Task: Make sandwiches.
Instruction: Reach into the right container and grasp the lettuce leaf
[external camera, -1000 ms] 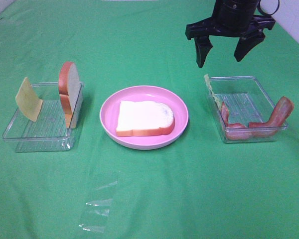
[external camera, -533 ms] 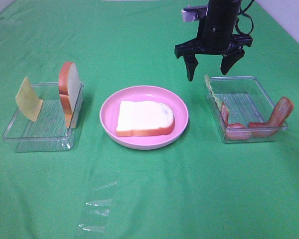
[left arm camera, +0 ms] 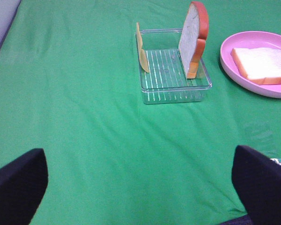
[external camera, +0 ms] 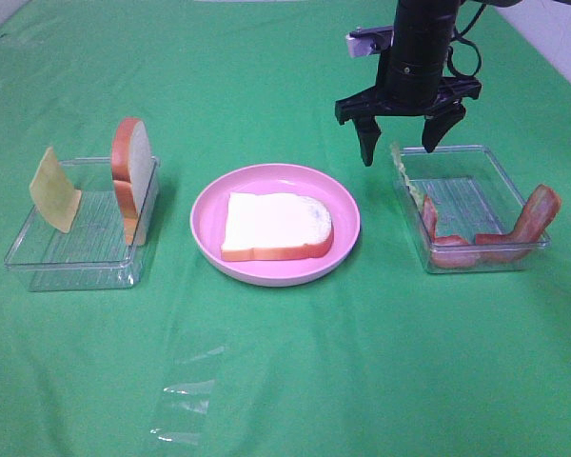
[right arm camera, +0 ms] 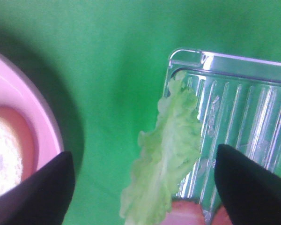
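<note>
One white bread slice [external camera: 276, 224] lies flat on the round pink plate [external camera: 209, 205]. A second bread slice [external camera: 133, 176] stands upright in the left clear tray [external camera: 76, 252], with the yellow cheese square [external camera: 54, 190] leaning at that tray's other end. Pale green lettuce [external camera: 406, 181] leans on the left wall of the right clear tray [external camera: 485, 157], and bacon strips [external camera: 514, 233] sit at its front. My right gripper [external camera: 398, 150] hangs open just above the lettuce [right arm camera: 166, 145], one finger on each side. My left gripper [left arm camera: 140, 187] is open, high over bare cloth, well short of the left tray [left arm camera: 175, 91].
Green cloth covers the whole table. A crumpled piece of clear plastic film [external camera: 186, 395] lies near the front edge, left of centre. The white wall edge shows at the far right corner.
My right gripper has come down and shifted left, from high behind the right tray to just over the lettuce at its left wall. Nothing else has moved.
</note>
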### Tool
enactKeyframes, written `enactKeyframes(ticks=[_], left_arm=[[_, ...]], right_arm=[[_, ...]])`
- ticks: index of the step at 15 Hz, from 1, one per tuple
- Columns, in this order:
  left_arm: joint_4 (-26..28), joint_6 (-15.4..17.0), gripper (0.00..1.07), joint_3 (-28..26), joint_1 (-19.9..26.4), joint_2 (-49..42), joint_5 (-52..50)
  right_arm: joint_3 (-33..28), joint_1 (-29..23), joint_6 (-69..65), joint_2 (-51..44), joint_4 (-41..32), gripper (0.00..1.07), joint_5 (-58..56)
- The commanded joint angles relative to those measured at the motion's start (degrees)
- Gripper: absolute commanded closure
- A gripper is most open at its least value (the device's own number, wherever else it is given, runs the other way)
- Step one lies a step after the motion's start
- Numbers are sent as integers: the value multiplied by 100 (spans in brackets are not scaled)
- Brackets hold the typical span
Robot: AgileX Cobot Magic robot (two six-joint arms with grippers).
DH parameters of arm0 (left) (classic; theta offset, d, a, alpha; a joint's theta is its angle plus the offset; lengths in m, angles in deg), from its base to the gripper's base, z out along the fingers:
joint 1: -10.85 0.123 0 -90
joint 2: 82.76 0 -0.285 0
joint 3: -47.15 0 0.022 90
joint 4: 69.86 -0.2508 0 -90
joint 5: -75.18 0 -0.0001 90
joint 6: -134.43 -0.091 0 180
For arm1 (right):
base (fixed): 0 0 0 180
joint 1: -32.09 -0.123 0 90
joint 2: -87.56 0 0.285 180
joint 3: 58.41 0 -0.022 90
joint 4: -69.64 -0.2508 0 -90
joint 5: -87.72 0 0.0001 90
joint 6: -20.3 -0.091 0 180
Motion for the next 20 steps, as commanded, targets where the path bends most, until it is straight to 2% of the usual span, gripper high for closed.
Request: enactKeyframes(ticks=[1, 4, 7, 10, 12, 18, 19, 20], left_arm=[[-11, -11, 7, 6, -11, -6, -23], [-11, -11, 7, 6, -11, -6, -23], [-11, -11, 7, 6, -11, -6, -23], [-11, -11, 7, 6, -11, -6, -23], [-11, -11, 7, 6, -11, -6, -23], [-11, -11, 7, 6, -11, -6, -23], [-11, -11, 7, 6, -11, -6, -23], [-11, -11, 7, 6, -11, -6, -23]], right_arm=[[17, 11, -17, 80, 40, 30, -642], [17, 11, -23, 115, -11, 33, -642], [17, 11, -23, 149, -29, 42, -642], [17, 11, -17, 149, 6, 65, -642], [17, 11, -17, 149, 69, 78, -642], [17, 6, -40, 149, 138, 79, -642], [17, 6, -40, 149, 183, 81, -642], [17, 6, -40, 149, 269, 88, -642]])
